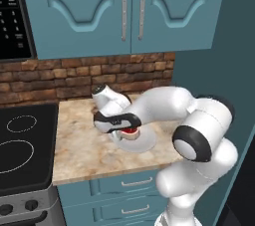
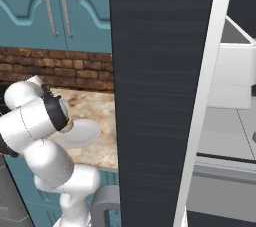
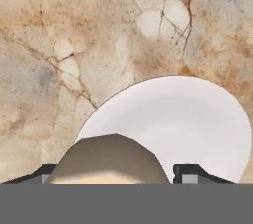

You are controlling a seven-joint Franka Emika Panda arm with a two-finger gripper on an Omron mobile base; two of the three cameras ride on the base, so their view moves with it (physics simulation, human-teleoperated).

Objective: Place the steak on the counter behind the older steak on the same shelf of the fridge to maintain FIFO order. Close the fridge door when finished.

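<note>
Steak (image 1: 130, 131) is held above the white plate (image 1: 144, 143) on your worktop (image 1: 84, 145), its red top just showing under the hand in the left base view. In the hand view you see its tan fatty rim (image 3: 109, 161) rising between the two dark fingertips (image 3: 190, 172), one on each side of it, so your jaws are clenched around the steak while it hangs clear of the plate. Your gripper (image 1: 128, 129) points down over the plate's near-left part, with the arm reaching in from the right. Around the plate the marbled stone is bare; the black stovetop (image 1: 22, 145) lies to the left, brick wall (image 1: 74, 75) and teal cabinets (image 1: 114, 11) behind. In the right base view the fridge's dark open door (image 2: 160, 96) stands beside the worktop, with light-grey shelves (image 2: 220, 136) visible past it.
</note>
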